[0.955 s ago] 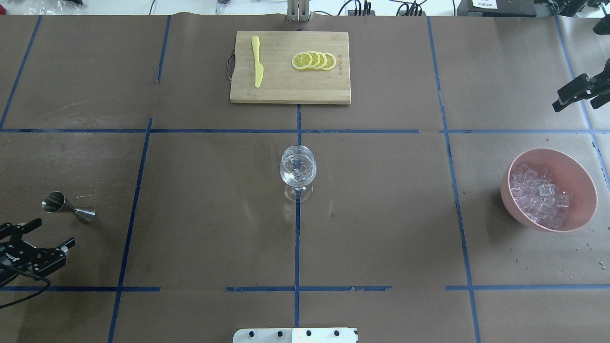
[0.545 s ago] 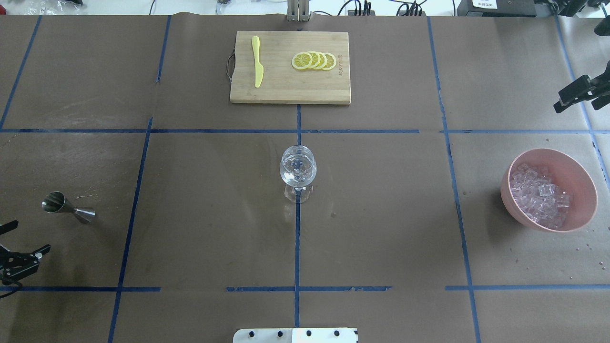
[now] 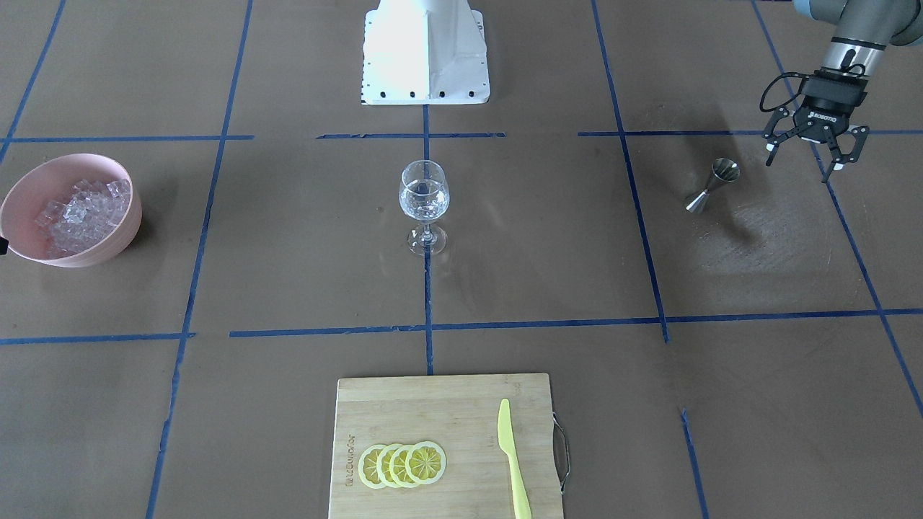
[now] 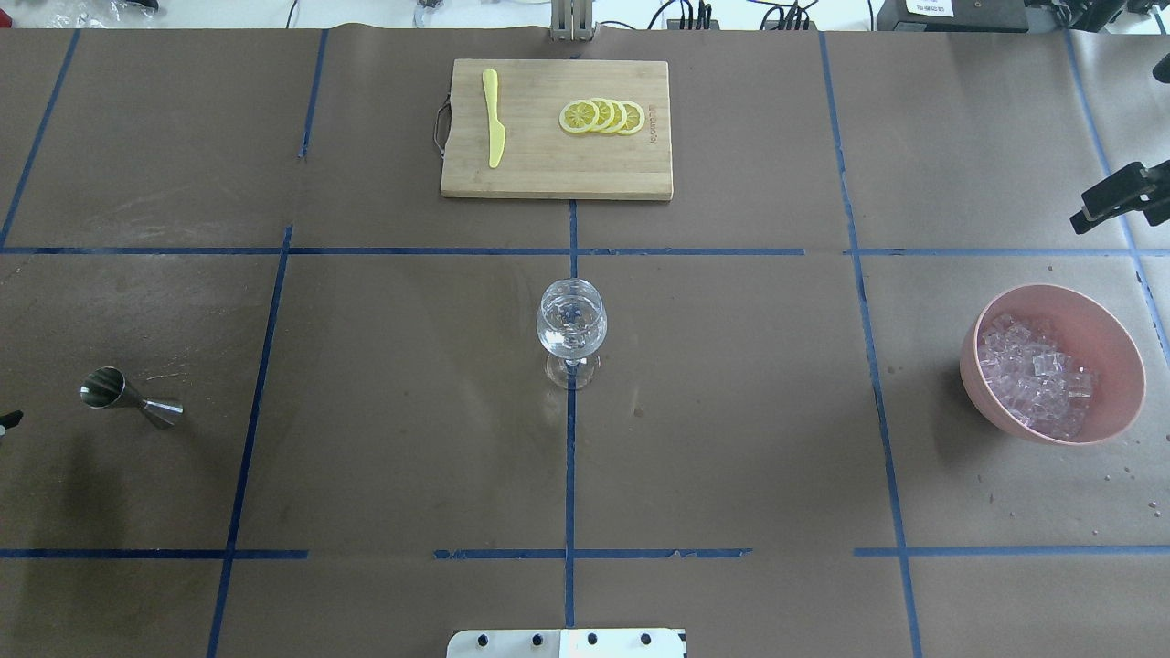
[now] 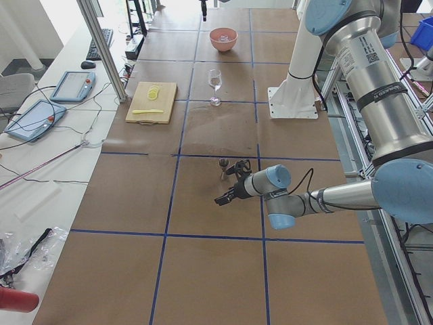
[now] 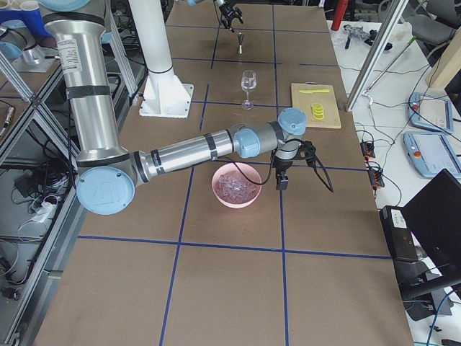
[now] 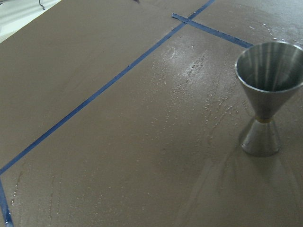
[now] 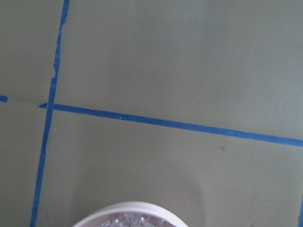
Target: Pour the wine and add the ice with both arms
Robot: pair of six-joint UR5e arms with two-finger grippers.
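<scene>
I see clear, glassy ice cubes heaped in a smooth pink bowl on the table's right. The left gripper hangs spread wide and empty beside the steel hourglass jigger. The right gripper hovers just beyond the bowl; it is wide open.

Open paper is left all round the wine glass; a cutting board is set beyond it, a jigger and a bowl of ice well apart at either side.

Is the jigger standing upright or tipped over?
Upright: the jigger stands on its narrow end, wide mouth facing up, nothing gripping it.
</scene>
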